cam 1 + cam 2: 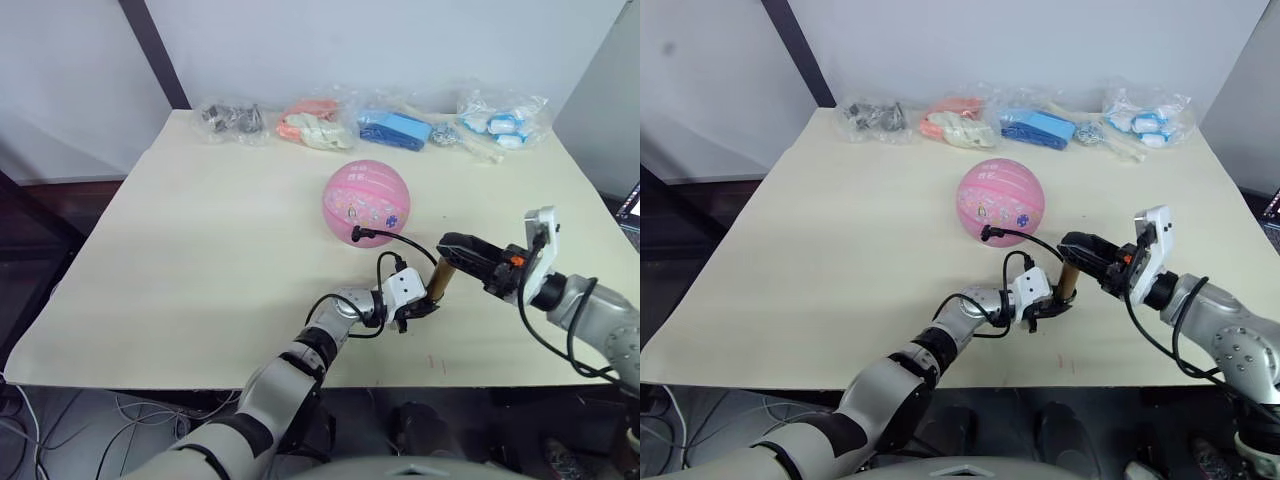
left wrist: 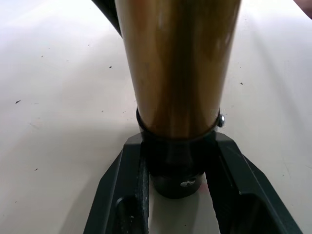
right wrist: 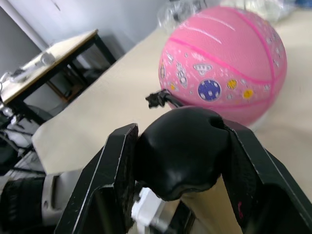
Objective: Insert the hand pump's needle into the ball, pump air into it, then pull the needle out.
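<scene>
Left wrist view: the left gripper (image 2: 178, 195) clamps the hand pump (image 1: 441, 279) at its base — right wrist view: the right gripper (image 3: 183, 146) grips its black handle; the ball (image 1: 366, 202) sits just beyond.

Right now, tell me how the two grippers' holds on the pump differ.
The left gripper clamps the hand pump at its black bottom cap, low by the table; the right gripper clamps the black handle on top. Both sets of fingers are shut on the pump, which stands near the ball.
</scene>
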{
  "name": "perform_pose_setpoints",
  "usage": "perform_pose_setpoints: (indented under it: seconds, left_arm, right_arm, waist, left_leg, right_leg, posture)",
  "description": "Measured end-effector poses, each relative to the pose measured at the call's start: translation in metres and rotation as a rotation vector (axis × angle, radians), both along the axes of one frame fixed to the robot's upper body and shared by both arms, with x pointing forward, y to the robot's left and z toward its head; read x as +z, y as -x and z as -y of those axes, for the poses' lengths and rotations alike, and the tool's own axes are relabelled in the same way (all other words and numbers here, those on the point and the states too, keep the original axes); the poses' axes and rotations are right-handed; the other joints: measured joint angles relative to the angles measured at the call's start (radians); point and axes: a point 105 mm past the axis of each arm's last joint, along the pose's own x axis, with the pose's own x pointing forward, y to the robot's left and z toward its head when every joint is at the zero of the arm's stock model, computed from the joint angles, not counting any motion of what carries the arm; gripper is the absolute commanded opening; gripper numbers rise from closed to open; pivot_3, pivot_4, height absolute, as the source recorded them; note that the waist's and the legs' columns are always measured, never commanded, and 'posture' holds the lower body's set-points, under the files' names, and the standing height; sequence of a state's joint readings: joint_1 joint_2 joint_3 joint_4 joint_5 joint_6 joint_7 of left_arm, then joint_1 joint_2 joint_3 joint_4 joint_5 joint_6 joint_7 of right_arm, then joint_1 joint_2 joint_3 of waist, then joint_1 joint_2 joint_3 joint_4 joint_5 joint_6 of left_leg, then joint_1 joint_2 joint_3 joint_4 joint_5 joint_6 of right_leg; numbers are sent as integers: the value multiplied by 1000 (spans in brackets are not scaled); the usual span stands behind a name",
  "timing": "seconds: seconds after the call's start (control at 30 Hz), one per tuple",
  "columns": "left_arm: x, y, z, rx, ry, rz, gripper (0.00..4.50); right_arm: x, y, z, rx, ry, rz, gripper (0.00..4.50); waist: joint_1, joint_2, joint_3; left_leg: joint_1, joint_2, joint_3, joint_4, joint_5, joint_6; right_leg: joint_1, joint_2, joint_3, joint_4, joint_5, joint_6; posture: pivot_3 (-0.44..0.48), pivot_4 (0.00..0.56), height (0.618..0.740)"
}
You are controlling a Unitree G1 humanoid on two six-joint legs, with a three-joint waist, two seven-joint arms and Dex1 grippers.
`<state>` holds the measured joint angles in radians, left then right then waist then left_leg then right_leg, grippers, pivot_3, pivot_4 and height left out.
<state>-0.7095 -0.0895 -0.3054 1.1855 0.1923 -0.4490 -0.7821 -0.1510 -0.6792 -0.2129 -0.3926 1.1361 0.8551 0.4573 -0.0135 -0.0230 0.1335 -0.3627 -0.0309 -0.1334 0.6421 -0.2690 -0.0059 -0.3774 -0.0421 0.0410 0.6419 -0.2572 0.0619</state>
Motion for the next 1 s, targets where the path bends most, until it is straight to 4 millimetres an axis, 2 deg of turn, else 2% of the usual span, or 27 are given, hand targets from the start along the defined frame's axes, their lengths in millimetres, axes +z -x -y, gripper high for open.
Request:
perform_pose_setpoints:
  seconds: [0.07, 0.13, 0.3, 0.47, 0.53, 0.83, 1.0]
  left_arm:
    - [2, 0, 2, -7, 5, 6, 1104]
    - [3, 0, 3, -12, 8, 10, 1104]
    - [5, 0, 4, -15, 12, 14, 1104]
    - [6, 0, 4, -17, 15, 17, 1104]
    - [6, 0, 5, -17, 16, 17, 1104]
    - [9, -1, 6, -20, 24, 23, 1104]
    - [7, -1, 5, -13, 22, 19, 1104]
  right_arm:
    - [10, 1, 2, 11, 11, -15, 1905]
    - [33, 4, 3, 31, 12, 20, 1904]
    - [78, 12, 4, 71, 29, 79, 1904]
    - [102, 17, 3, 89, 42, 110, 1904]
    - [118, 21, 2, 98, 44, 139, 1904]
    - [125, 21, 7, 82, 51, 120, 1904]
    - [111, 18, 7, 65, -28, 156, 1904]
  waist:
    - [1, 4, 5]
    - [1, 7, 9]
    - [2, 4, 15]
    - [2, 5, 18]
    - [3, 4, 19]
    - [4, 5, 20]
    - [3, 1, 17]
  left_leg:
    - [-1, 0, 0, 0, 0, 0]
    - [-2, -1, 1, 0, 0, 0]
    - [-3, -2, 1, 1, 0, 0]
    - [-5, -2, 1, 2, 0, 0]
    - [-6, -2, 0, 2, 0, 0]
    - [-19, -2, 1, 8, 0, 0]
    - [-17, -2, 1, 8, 0, 0]
  right_leg:
    - [-1, -1, 0, 0, 0, 0]
    - [-1, -4, 0, 0, 0, 0]
    - [-1, -5, -1, -1, 1, 0]
    - [-2, -6, -1, -1, 1, 0]
    - [-3, -6, -2, -1, 1, -1]
    - [-13, -6, -1, 1, 4, -1]
    - [-13, -6, -1, 1, 5, 0]
  posture:
    - [0, 150, 740]
    - [0, 150, 740]
    - [0, 150, 740]
    - [0, 150, 740]
    - [0, 150, 740]
    - [0, 150, 740]
    - [0, 150, 740]
